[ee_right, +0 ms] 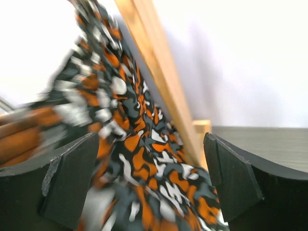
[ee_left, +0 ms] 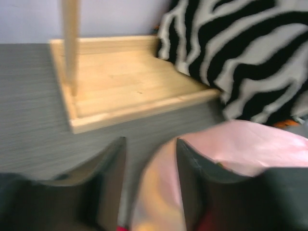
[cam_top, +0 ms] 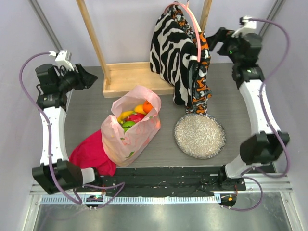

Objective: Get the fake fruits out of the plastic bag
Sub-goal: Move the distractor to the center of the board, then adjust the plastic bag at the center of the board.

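Observation:
The pink plastic bag (cam_top: 131, 130) lies open in the middle of the table, with the fake fruits (cam_top: 134, 116) showing in its mouth: orange, yellow, red and green ones. My left gripper (cam_top: 90, 77) is open and empty at the far left, apart from the bag. In the left wrist view the bag (ee_left: 240, 144) shows blurred past my open fingers (ee_left: 113, 178). My right gripper (cam_top: 214, 39) is open and empty at the far right, close to the hanging fabric. Its fingers (ee_right: 72, 183) frame an orange, grey and white patterned cloth (ee_right: 144, 159).
A silvery round plate (cam_top: 199, 135) lies right of the bag. A magenta-red cloth (cam_top: 92, 155) lies at the bag's left. A zebra-patterned fabric bag (cam_top: 173, 48) hangs on a wooden frame with a wooden base tray (cam_top: 126, 77).

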